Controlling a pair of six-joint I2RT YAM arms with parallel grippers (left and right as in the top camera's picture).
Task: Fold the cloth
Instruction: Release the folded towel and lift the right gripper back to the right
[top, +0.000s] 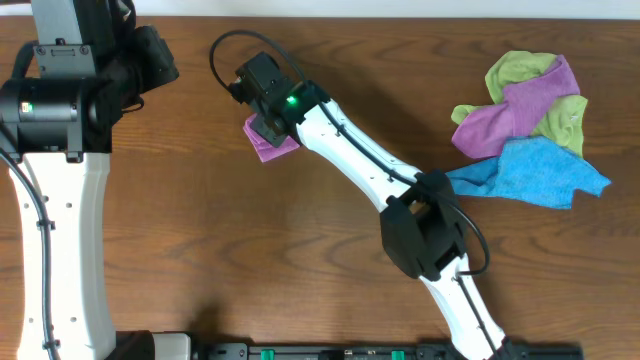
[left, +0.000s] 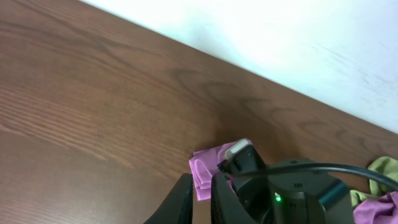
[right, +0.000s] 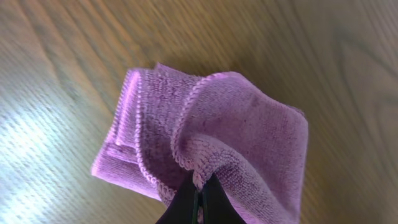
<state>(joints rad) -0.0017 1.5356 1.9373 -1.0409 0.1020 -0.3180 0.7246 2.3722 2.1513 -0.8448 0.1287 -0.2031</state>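
Right claw (right: 199, 200) is clamped tight on a raised fold of the small purple cloth (right: 249, 140), pinching its near edge. The cloth sits bunched and partly doubled over on the wooden counter (top: 250, 260), far side, left of center. Left claw (left: 202, 202) hangs at the far left with its fingers pretty much together, holding nothing. There's a heap of green, purple and blue cloths (top: 525, 130) far right.
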